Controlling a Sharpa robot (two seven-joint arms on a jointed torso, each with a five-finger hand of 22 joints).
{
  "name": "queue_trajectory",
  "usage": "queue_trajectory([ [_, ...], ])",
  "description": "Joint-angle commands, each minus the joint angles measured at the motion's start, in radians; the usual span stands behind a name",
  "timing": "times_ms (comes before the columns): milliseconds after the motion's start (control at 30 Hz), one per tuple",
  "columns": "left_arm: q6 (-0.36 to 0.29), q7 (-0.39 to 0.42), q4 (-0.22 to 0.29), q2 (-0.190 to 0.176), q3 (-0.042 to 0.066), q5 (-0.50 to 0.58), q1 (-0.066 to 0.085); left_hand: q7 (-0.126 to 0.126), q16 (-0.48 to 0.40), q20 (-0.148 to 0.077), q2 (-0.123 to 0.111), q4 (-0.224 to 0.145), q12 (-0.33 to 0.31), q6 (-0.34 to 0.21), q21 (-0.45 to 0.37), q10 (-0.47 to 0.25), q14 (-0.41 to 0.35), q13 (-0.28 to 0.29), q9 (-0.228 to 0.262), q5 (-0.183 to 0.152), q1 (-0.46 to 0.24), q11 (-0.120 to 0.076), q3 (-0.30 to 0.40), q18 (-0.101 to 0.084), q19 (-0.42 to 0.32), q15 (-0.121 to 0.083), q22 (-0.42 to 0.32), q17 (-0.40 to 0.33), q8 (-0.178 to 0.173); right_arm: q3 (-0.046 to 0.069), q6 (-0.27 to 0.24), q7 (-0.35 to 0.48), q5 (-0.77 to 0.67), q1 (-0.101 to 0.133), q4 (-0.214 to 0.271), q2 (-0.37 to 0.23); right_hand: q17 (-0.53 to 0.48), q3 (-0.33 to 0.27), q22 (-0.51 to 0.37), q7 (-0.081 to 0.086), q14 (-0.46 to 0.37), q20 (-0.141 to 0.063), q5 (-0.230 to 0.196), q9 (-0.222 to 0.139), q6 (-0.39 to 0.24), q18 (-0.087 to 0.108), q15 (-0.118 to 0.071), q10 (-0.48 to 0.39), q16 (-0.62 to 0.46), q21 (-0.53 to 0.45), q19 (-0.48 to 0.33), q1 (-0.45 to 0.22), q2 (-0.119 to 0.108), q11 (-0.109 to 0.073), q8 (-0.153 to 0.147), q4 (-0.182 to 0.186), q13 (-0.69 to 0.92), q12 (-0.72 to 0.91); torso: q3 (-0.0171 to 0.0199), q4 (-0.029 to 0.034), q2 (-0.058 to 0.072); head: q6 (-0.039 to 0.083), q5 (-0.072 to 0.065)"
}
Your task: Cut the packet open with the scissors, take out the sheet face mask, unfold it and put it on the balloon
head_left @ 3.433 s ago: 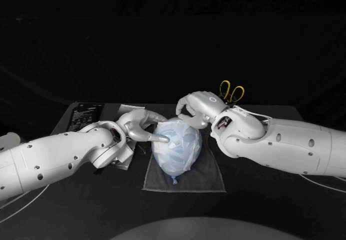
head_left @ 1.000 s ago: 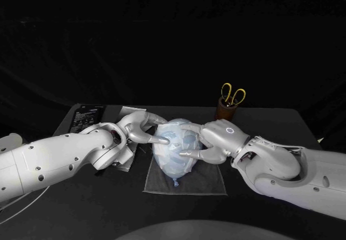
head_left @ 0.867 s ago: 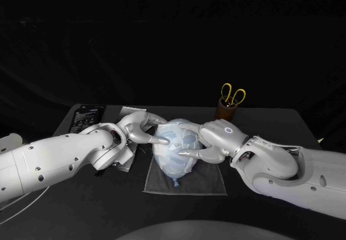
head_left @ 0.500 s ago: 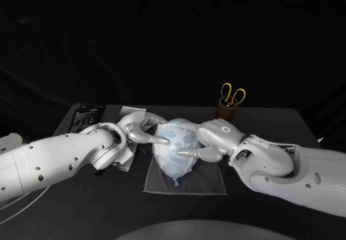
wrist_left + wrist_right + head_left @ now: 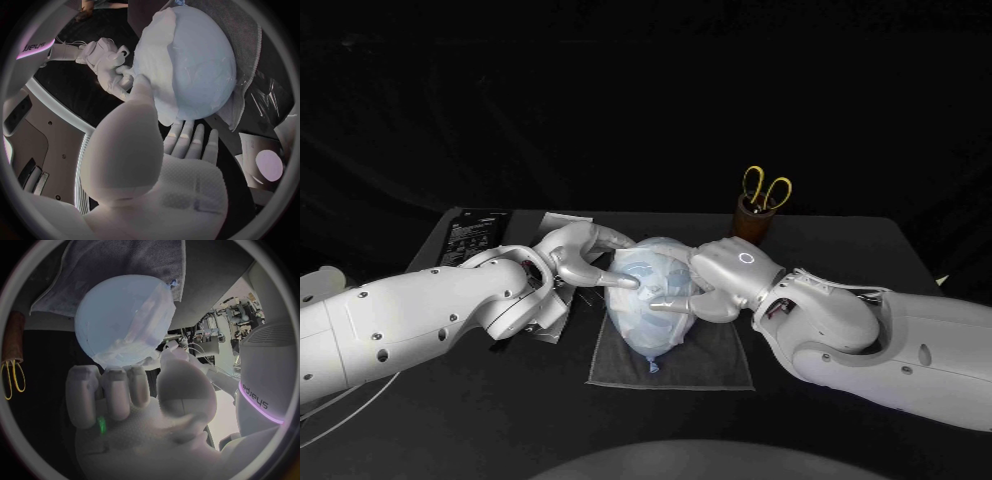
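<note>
Left hand [image 5: 581, 255] and right hand [image 5: 718, 275] touch the balloon [image 5: 646, 305].

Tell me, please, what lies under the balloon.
A dark grey cloth lies under the balloon, spread flat on the black table. Its near and side edges show; the part beneath the balloon is covered, so anything else there cannot be seen.

The head view looks down from above onto the black table [image 5: 877, 235], wide enough to take in the left hand [image 5: 581, 255], the right hand [image 5: 721, 270], the balloon [image 5: 646, 312] between them and the scissors [image 5: 764, 186] farther back. Each wrist view sits just behind its own hand and faces the balloon from very near. All three share the balloon and the grey cloth [image 5: 711, 362] under it; the right wrist view also catches the scissors.
</note>
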Motion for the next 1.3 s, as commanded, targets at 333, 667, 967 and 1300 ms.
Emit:
queue_trajectory([
  [333,0.026,-0.002,0.007,0.005,-0.002,0.0,-0.002,0.05,-0.003,-0.002,0.002,-0.001,-0.004,0.003,0.001,0.005,0.005,0.001,0.001,-0.004,0.01,0.004,0.007,-0.008,0.005,0.005,-0.001,-0.001,0.007,0.004,0.051,-0.033,-0.009,0.011,-0.044,0.034,0.263,-0.071,0.255,-0.001,0.106,-0.009,-0.001,-0.005,-0.02,-0.015,-0.009,0.08,0.006,0.005,0.098,-0.01,0.03,-0.009,-0.011,0.0,0.232,-0.002,-0.001,0.0006,-0.001,-0.002,-0.001],
  [667,0.025,-0.004,0.013,0.006,-0.002,0.0,-0.002,0.05,-0.003,-0.002,0.002,-0.001,-0.005,0.003,0.001,0.007,0.006,0.001,0.001,-0.005,0.011,0.005,0.008,-0.008,0.005,0.005,-0.002,-0.001,0.007,0.005,0.152,-0.045,0.045,0.059,-0.099,0.067,0.263,-0.164,0.26,-0.003,0.106,-0.01,-0.001,-0.005,-0.021,-0.019,-0.01,0.085,0.006,0.02,0.103,-0.041,0.05,-0.01,-0.012,0.001,0.238,0.007,-0.0023,0.0011,-0.001,-0.005,-0.005],
  [967,0.025,-0.006,0.014,0.007,-0.002,0.0,-0.002,0.05,-0.003,-0.002,0.002,-0.001,-0.005,0.003,0.001,0.007,0.006,0.001,0.001,-0.005,0.011,0.005,0.008,-0.008,0.005,0.005,-0.002,-0.001,0.007,0.008,0.174,-0.039,0.099,0.099,-0.133,0.078,0.263,-0.205,0.262,-0.001,0.106,-0.01,-0.001,-0.004,-0.019,-0.02,-0.01,0.087,0.006,0.027,0.106,-0.056,0.054,-0.01,-0.011,0.001,0.241,0.011,-0.002,0.0018,-0.001,-0.004,-0.007],
  [1300,0.026,-0.006,0.009,0.008,-0.002,0.0,-0.002,0.05,-0.003,-0.002,0.002,-0.001,-0.005,0.003,0.001,0.007,0.006,0.001,0.001,-0.005,0.011,0.005,0.008,-0.008,0.005,0.005,-0.002,-0.001,0.007,0.015,0.027,0.065,0.187,0.113,-0.051,0.017,0.263,-0.231,0.263,0.009,0.106,-0.007,-0.001,0.011,0.021,-0.021,-0.004,0.09,0.006,0.03,0.107,-0.04,0.073,-0.002,0.004,-0.001,0.246,0.018,-0.0009,-0.0028,-0.002,-0.001,0.0],
])
